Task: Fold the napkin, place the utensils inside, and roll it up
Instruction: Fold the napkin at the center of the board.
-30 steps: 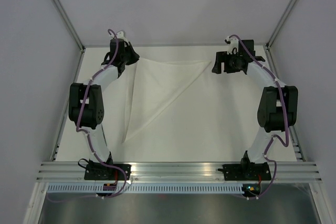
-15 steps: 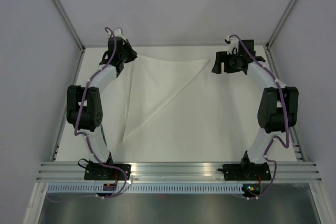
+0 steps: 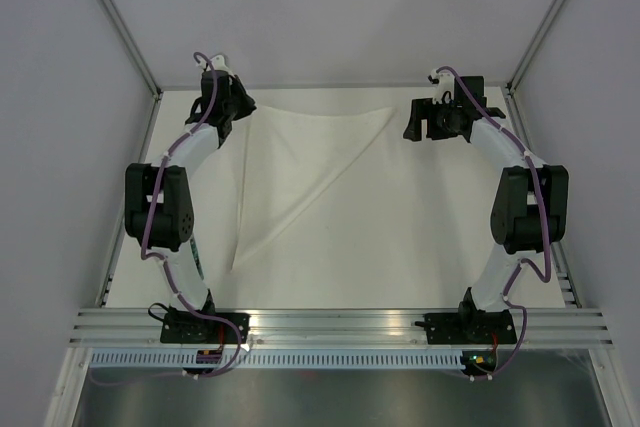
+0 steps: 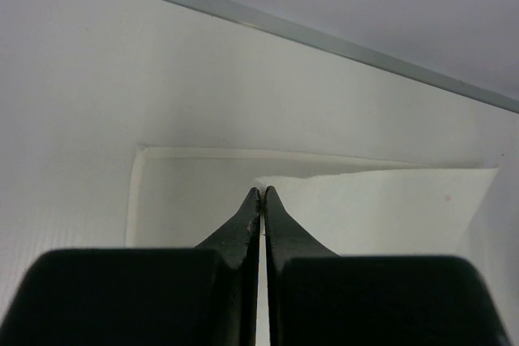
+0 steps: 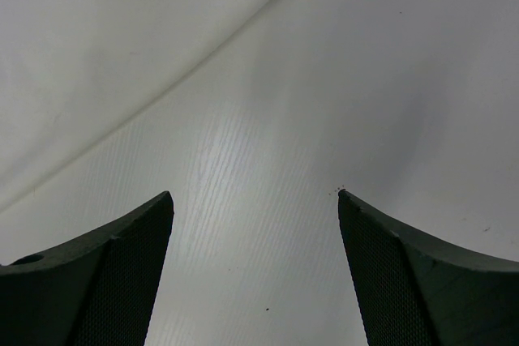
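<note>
**Top view.** The napkin [image 3: 290, 162] lies folded into a triangle on the white table [image 3: 400, 237], toward 11 o'clock of the surface.
- Its far edge runs close along the table's far edge.
- Its left edge drops toward 7 o'clock to a narrow tip.
- Its diagonal edge climbs from that tip to a corner at 1 o'clock.

The left gripper [image 3: 238, 112] touches the napkin's 10 o'clock corner, close to the enclosure's back left corner. The right gripper [image 3: 422, 123] stands just off the 1 o'clock corner, apart from the cloth. A broad stretch of table runs from the diagonal edge toward 4 and 5 o'clock, bounded by the right arm and the near rail [image 3: 340, 322].

**Left wrist view.** The jaws are pressed together with no gap at the tips, which meet the corner of the napkin's whiter upper layer. They seem to nip that corner, though the fingers hide the contact itself. A cream lower layer reaches past the upper one toward 9 o'clock, a detail the top view does not resolve. The far rail [image 4: 324, 38] crosses at 12 o'clock, with a band of table between it and the cloth.

**Right wrist view.** The fingers [image 5: 113, 265] stand wide apart and hold nothing, with only table between them. The napkin's edge crosses at 10 o'clock, clear of both fingers.
</note>
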Tool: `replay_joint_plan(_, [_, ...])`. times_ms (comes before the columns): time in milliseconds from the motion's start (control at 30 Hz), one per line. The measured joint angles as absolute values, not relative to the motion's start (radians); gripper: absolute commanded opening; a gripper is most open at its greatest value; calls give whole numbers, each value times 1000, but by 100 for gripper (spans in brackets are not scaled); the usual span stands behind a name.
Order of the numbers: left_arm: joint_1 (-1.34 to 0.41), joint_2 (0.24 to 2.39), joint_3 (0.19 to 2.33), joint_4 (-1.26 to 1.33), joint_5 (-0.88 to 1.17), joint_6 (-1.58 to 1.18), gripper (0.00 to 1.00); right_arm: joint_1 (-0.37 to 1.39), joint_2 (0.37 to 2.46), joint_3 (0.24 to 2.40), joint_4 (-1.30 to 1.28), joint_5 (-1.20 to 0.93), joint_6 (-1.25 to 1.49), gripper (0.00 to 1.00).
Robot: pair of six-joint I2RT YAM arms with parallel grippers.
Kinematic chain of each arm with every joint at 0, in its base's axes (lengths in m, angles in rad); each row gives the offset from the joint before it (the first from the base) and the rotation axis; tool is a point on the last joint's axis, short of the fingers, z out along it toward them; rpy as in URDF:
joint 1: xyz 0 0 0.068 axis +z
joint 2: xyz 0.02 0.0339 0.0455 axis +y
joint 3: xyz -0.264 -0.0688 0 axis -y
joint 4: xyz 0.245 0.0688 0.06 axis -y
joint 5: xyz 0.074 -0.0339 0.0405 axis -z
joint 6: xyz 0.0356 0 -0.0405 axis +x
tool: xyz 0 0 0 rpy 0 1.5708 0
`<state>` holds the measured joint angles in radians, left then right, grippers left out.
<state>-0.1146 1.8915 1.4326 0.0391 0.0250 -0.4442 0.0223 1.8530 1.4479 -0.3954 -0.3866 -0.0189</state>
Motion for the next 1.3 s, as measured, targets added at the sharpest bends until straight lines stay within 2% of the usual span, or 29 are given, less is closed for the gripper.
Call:
replay_joint_plan(500, [-89,1898,1433,39,24,-444,2,22,1853,1448,-395,-387,-19,87])
replay_joint_plan(1300, [-52,2063,1479,39,-26,-445,2,22,1853,1448,-396,-387,-24,87])
